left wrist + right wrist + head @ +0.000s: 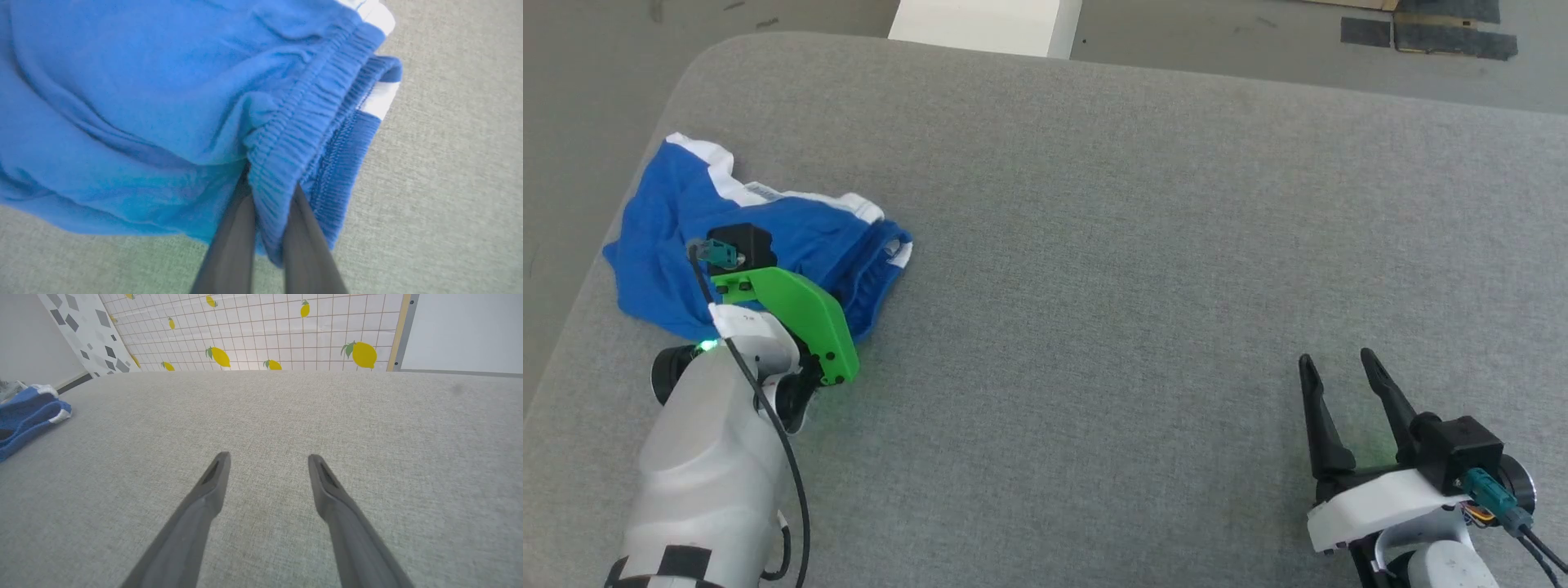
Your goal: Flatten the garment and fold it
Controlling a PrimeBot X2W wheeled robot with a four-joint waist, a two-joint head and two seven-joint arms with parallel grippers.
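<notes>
- Our right gripper (1337, 357) hangs released over bare tabletop (1094, 286), well apart from the garment (662, 237).
- Our left gripper (270, 179) is the nearer one, clenched on the garment's gathered hem (286, 134).
- The garment lies crumpled near the tabletop's far-left corner, long axis running left to right.
- From the head, the left wrist hides the pinch, and we cannot tell how many layers are caught.
</notes>
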